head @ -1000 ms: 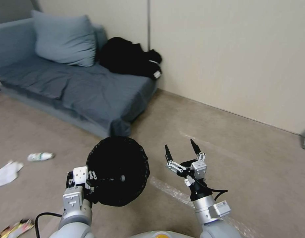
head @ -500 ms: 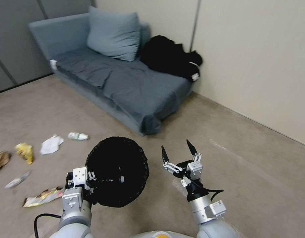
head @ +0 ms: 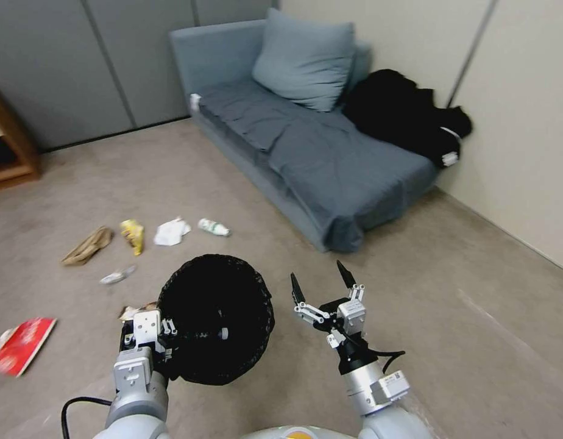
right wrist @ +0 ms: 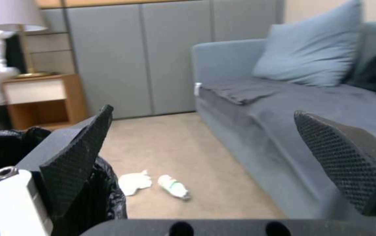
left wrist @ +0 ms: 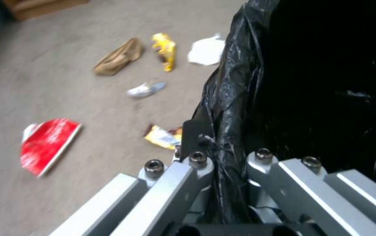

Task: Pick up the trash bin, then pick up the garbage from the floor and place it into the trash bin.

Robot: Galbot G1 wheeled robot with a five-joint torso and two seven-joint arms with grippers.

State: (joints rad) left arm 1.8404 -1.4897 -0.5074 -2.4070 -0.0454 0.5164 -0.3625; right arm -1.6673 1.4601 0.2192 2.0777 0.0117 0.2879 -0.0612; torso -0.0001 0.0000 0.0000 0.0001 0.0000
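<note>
- Beige floor (head: 464, 317) holds scattered garbage (head: 170, 231) beside a grey sofa (head: 330, 158)
- left gripper (head: 166, 332) clamped on the bin (head: 215, 317) rim, bin held off the carpet; right gripper (head: 318, 281) spread wide, touching nothing, beside the bin

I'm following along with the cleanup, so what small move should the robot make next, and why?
Probably roll a little forward and left toward the garbage. The left tool is clamped on the trash bin rim, holding it off the floor; the right tool hangs open and empty, and the tissue and bottle lie beyond its fingertips.
</note>
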